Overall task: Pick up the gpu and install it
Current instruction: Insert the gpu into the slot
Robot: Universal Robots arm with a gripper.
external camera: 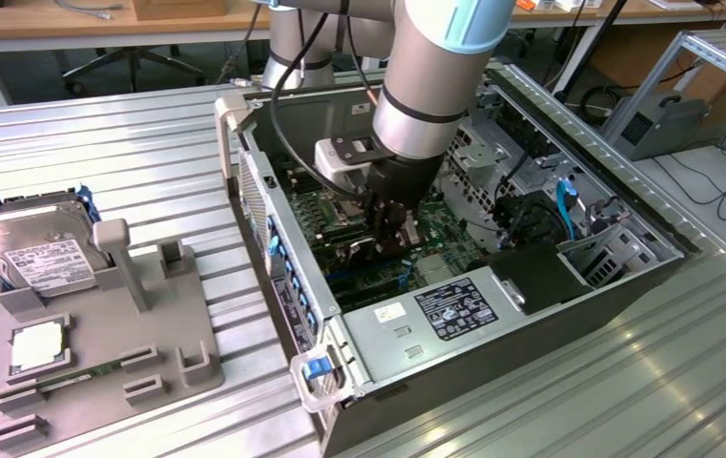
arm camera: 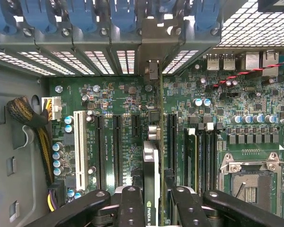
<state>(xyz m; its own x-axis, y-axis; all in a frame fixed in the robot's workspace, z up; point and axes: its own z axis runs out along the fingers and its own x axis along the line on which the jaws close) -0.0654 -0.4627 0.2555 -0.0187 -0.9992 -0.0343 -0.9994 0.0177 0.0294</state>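
Gpu (arm camera: 151,175) edge-on, upright over motherboard (arm camera: 113,101)

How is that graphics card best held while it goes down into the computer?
By its upper edge, from straight above, as the gripper grips it now. The gpu stands on edge over the motherboard slots, so its thin flat faces suit a pinch and its lower edge stays free.

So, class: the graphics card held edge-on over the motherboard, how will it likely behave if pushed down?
The graphics card is thin, so probably stiff along its edge but apt to tilt sideways. Its bare parts look fragile. The tool grips it narrowly, so it might slip.
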